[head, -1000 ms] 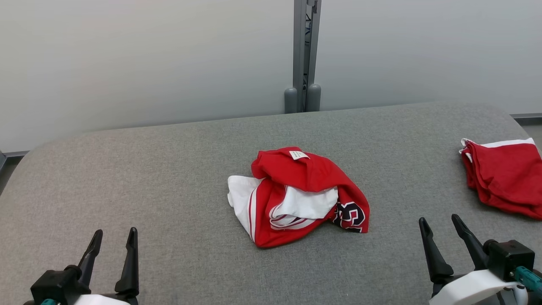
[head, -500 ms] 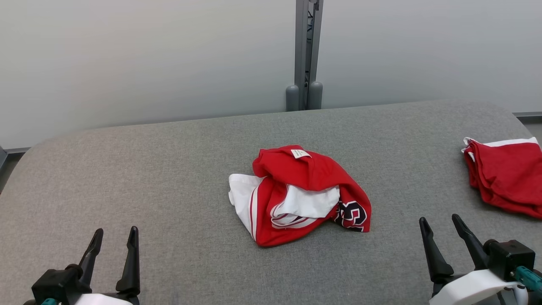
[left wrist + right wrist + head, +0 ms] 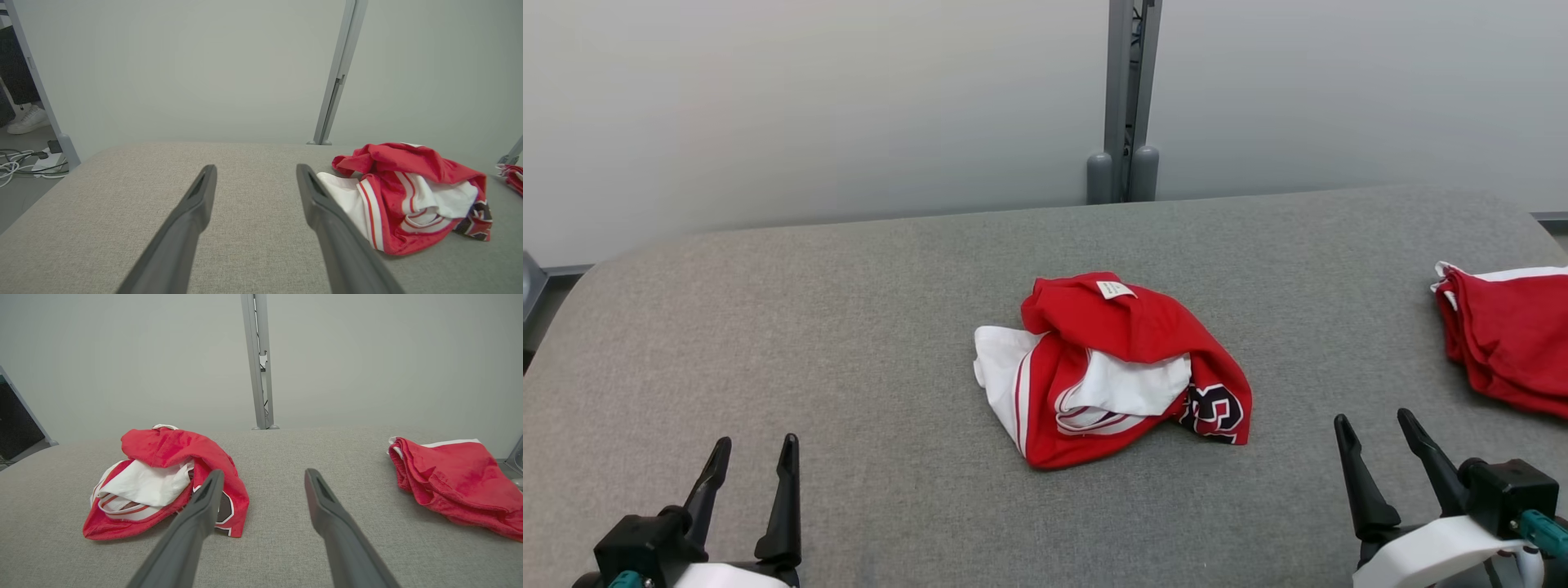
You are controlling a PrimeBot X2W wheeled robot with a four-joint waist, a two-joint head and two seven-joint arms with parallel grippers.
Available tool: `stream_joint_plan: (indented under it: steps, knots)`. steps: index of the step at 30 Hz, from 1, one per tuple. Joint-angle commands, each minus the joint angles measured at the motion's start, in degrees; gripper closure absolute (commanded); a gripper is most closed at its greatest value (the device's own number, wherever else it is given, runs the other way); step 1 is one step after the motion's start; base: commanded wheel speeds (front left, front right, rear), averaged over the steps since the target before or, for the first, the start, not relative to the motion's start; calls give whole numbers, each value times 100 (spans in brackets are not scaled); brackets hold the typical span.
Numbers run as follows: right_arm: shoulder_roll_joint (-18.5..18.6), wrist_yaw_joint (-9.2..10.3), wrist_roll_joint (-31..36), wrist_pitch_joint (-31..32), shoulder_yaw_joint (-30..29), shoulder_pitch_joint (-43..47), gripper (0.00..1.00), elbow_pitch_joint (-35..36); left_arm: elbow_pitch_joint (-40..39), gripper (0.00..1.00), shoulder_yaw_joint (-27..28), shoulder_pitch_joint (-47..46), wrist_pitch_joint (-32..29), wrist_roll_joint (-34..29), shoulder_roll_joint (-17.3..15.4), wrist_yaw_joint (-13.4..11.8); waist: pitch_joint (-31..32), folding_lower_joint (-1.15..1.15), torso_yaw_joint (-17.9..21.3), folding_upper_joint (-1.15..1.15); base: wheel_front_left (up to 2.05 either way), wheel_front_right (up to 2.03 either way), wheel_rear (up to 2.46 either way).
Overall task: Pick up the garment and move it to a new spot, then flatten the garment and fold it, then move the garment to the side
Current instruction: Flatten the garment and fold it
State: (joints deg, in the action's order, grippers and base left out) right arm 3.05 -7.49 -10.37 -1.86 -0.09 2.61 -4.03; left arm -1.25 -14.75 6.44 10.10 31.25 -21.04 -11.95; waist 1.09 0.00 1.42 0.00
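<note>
Head view: crumpled red-and-white jersey garment point(image 3: 1111, 367) sits mid grey padded bench point(image 3: 849, 327); left gripper point(image 3: 756, 445) at 7 o'clock, right gripper point(image 3: 1372, 418) at 5, both spread wide, empty. Left wrist view: garment at 3. Right wrist view: at 9. I'd pinch a raised fold.

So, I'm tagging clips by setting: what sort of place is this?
Probably a robot test room, not a home: a grey fabric-covered table, plain partition panels joined by a metal post, and cables on the floor.

The right gripper point(image 3: 264, 473) with fingers spread apart over the grey table point(image 3: 269, 555).
The crumpled red and white garment point(image 3: 163, 482) lies at the left, partly behind the left finger; a folded red cloth point(image 3: 453, 477) lies well apart at the right.
</note>
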Motion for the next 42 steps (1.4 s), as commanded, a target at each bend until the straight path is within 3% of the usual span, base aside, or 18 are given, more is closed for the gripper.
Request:
stream_joint_plan:
  steps: [1, 7, 11, 12, 17, 25, 26, 27, 28, 35, 42]
  knots:
    - [10, 0, 17, -13, -26, -79, 0, 38, -35, 0, -29, -158, 16, -36, -21, 34, -54, 0, -30, 0, 0, 0, 0]
    - [9, 0, 26, -42, -11, -279, 0, 137, -4, 0, -577, -887, -181, -173, 155, 461, -454, 0, -5, 0, 0, 0, 0]
    - [5, 0, 42, -78, 41, -460, 0, 164, 291, 0, -1172, -1687, -441, -293, 480, 904, -815, 0, 122, 0, 0, 0, 0]
    - [5, 0, 42, -78, 41, -460, 0, 164, 291, 0, -1172, -1687, -441, -293, 480, 904, -815, 0, 122, 0, 0, 0, 0]
    - [3, 0, -4, -196, 140, -692, 0, 74, 944, 0, -1742, -2506, -736, -374, 898, 1376, -1197, 0, 456, 0, 0, 0, 0]
    - [-2, 0, -173, -448, 200, -890, 0, -175, 2154, 0, -1973, -3174, -1076, -274, 1154, 1627, -1579, 0, 996, 0, 0, 0, 0]
    - [-2, 0, -193, -478, 184, -892, 0, -201, 2240, 12, -1971, -3228, -1057, -262, 1149, 1640, -1600, 0, 1027, 0, 0, 0, 0]
    - [-5, 0, -199, -504, 175, -894, 0, -228, 2301, 63, -1970, -3276, -1022, -262, 1148, 1646, -1615, 0, 1048, 0, 0, 0, 0]
    - [-4, 0, -219, -535, 161, -888, 0, -261, 2366, 100, -1976, -3301, -1006, -263, 1137, 1666, -1621, 0, 1057, 0, 0, 0, 0]
    - [-2, 0, -272, -599, 142, -930, 0, -353, 2404, 100, -2011, -3400, -858, -332, 1026, 1707, -1577, 0, 956, 0, 0, 0, 0]
    - [-1, 0, -242, -568, 96, -882, 0, -390, 1397, 100, -1954, -3176, -656, -358, 804, 1641, -1376, 0, 697, 0, 0, 0, 0]
